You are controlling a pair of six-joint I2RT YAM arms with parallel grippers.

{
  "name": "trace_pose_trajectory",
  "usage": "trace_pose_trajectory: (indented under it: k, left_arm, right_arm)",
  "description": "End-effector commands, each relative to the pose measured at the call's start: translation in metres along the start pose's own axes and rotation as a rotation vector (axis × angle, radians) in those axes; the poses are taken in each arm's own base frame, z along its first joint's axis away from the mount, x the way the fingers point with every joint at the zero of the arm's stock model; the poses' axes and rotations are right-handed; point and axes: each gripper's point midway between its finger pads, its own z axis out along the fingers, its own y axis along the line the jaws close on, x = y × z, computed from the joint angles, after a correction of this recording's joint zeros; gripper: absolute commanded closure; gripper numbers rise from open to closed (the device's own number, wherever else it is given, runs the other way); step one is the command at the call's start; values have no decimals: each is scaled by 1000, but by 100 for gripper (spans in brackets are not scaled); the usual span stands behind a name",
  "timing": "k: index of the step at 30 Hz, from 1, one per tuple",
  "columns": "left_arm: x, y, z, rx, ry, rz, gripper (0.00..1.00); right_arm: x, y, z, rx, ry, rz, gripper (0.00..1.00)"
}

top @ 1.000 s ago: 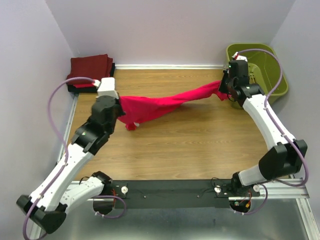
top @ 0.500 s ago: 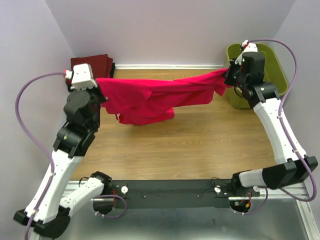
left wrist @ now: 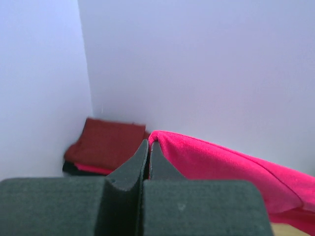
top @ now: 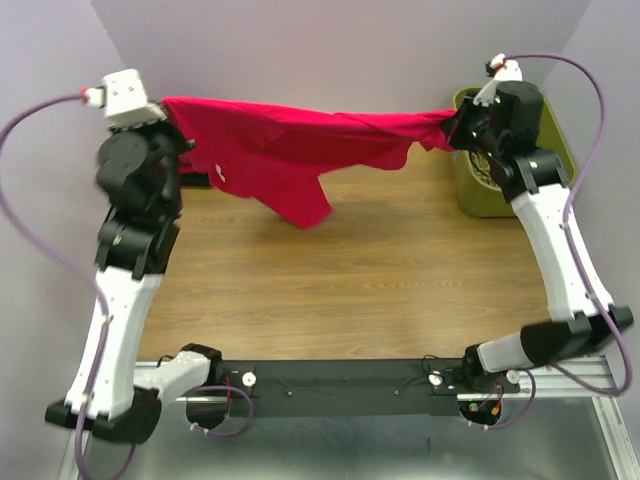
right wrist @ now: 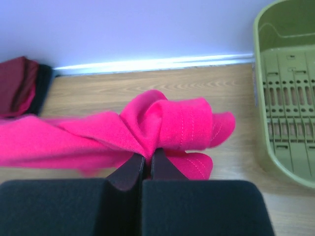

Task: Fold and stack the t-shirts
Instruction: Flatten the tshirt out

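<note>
A bright pink-red t-shirt [top: 290, 150] hangs stretched in the air between both arms, above the wooden table. My left gripper [top: 168, 104] is shut on its left end, raised high at the back left; the cloth shows in the left wrist view [left wrist: 221, 160] beside the closed jaws. My right gripper [top: 452, 125] is shut on the bunched right end [right wrist: 167, 123] near the basket. A stack of folded dark maroon, red and black shirts [left wrist: 106, 147] lies in the back left corner, mostly hidden behind the left arm in the top view.
An olive-green plastic basket [top: 560, 150] stands at the back right corner, also in the right wrist view [right wrist: 288, 93]. Walls close in the table at the back and left. The wooden tabletop [top: 350, 290] lies below the hanging shirt.
Both grippers have lifted and pulled apart. The left arm rose up and back to the left, so the shirt went from sagging near the table to stretched out in the air.
</note>
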Motion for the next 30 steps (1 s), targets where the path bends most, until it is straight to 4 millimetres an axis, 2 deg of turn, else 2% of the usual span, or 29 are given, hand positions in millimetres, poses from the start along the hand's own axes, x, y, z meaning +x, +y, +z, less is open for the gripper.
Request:
trace_pose_trajectory:
  k: [1,2,3,4,5,6,7,9,10,12,15,16,17,18,19,20,22,23,24,25,26,27,28,29,30]
  left_arm:
    - [-86,22,-60,38,-254,-92,100]
    - [-92,23,-70,63,-275,-94,100]
    - [-101,30,-89,75,-311,-102,100]
    - [-105,34,-99,81,-329,-103,100]
    - [-108,35,-109,100,-343,-107,100]
    - [-112,40,-119,101,-361,-113,100]
    - [-122,47,-138,106,-395,-124,100]
    - [-133,56,-158,114,-430,-138,100]
    - [-132,57,-161,116,-422,-133,100]
    - [-141,56,-165,126,-426,-135,100]
    - [-142,51,-160,139,-394,-131,100]
    - [-134,43,-147,145,-359,-122,100]
    - [-123,39,-139,149,-316,-120,100]
    - [-100,30,-119,146,-236,-99,100]
    - [-87,25,-108,143,-201,-96,100]
    - [-52,20,-90,128,-114,-80,100]
    - [-7,11,-63,114,-18,-58,100]
    - [41,7,-48,102,75,-41,100]
    - [64,5,-40,97,112,-25,100]
    - [88,-2,-24,94,138,-37,100]
    - [111,-6,-16,96,174,-29,97]
    - [148,-8,-9,99,238,-15,89]
    - [175,-11,9,84,276,-25,83]
    - [195,-13,17,86,310,-24,66]
    - [225,-13,32,61,368,-14,56]
  right_arm:
    - [-9,14,-60,-112,-68,-17,99]
    - [-5,16,-69,-131,-68,-15,99]
    - [-7,22,-93,-177,-99,-17,99]
    - [7,20,-96,-183,-77,-19,100]
    - [11,20,-107,-196,-85,-18,99]
    - [13,21,-117,-208,-96,-20,99]
    - [13,22,-137,-231,-128,-25,99]
    - [12,24,-154,-255,-157,-35,99]
    - [8,27,-169,-274,-189,-46,99]
    - [7,31,-178,-303,-199,-57,99]
    - [10,31,-178,-302,-179,-57,99]
    - [13,27,-173,-282,-163,-49,99]
    - [20,27,-163,-273,-125,-40,99]
    - [30,26,-156,-270,-82,-33,99]
    - [37,25,-147,-263,-50,-25,99]
    - [49,23,-133,-249,2,-4,99]
    - [74,15,-110,-202,92,33,96]
    - [92,8,-88,-161,160,41,93]
    - [98,6,-86,-156,176,48,92]
    - [120,-3,-64,-108,251,51,91]
    - [134,-9,-50,-73,300,59,89]
    - [145,-15,-38,-41,333,61,82]
    - [169,-29,-14,30,408,49,79]
    - [172,-34,-1,61,414,45,70]
    - [176,-47,10,134,416,22,66]
